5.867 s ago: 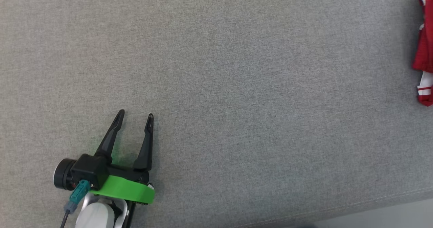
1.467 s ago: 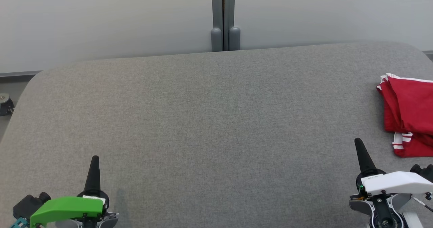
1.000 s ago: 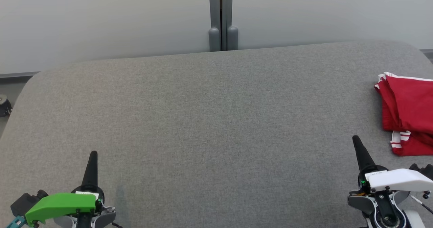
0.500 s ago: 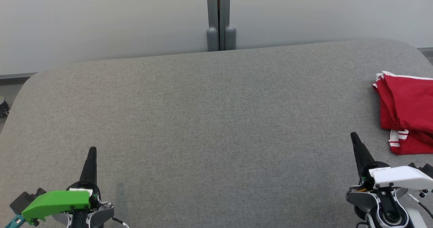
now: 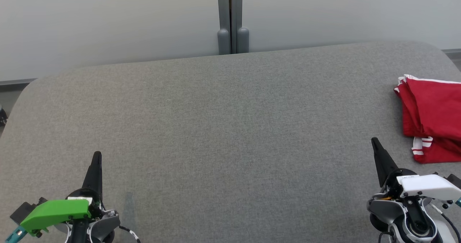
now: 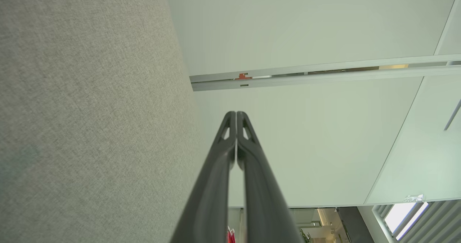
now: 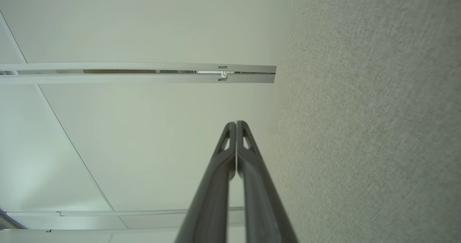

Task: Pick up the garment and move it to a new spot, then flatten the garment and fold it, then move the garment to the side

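**Folded red garment set at the right side of a grey table, both claws clenched and empty**

Seen from the robot's head, a wide grey fabric-covered table (image 5: 230,127) spreads across the scene; behind it is a pale wall (image 5: 108,23) with a grey vertical post (image 5: 230,19) at its middle.

The garment (image 5: 434,113), red with white trim, lies on the table's far right side; it looks folded into a compact stack, layered edges showing along its left side and a white-striped hem at its near corner; the picture's right edge cuts off part of it. Judging by the task, that spot is the side it was meant to reach, which leaves the middle of the table bare.

The left gripper (image 5: 97,155), with a green housing, sits at the lower left; the right gripper (image 5: 374,142), with a white housing, sits at the lower right, near the garment but apart from it. Each wrist camera shows its own two dark fingers pressed together with nothing between them; both claws are clenched on nothing. They point away from the robot along the near edge, probably parked there because the work appears finished.
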Available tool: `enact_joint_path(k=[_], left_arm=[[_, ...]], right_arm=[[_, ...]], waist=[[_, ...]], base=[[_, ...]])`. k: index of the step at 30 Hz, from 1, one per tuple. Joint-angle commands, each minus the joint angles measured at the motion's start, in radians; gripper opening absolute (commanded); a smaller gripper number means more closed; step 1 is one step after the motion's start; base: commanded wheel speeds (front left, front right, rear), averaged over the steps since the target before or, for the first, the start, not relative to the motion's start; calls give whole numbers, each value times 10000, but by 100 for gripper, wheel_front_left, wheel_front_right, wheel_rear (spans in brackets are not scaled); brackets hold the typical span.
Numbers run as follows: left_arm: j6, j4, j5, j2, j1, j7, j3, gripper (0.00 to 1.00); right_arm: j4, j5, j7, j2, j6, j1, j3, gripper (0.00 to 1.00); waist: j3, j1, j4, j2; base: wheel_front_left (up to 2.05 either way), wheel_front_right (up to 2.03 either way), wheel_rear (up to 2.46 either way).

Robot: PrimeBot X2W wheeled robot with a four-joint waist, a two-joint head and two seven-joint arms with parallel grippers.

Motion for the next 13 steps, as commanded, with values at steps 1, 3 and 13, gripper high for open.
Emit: enact_joint_path(k=[1,3,13], left_arm=[[-71,17,-203,54,-174,43,63,0],[-76,23,-333,56,-209,92,79,0],[-91,36,-570,56,-224,160,95,0]], right_arm=[[31,259,60,-38,4,-151,-16,0],[43,401,110,-35,4,-176,-16,0],[68,701,170,-36,4,-179,-18,0]], waist=[[1,0,-10,0],[3,0,-21,0],[6,0,-47,0]], base=[[0,0,0],[0,0,0],[0,0,0]])
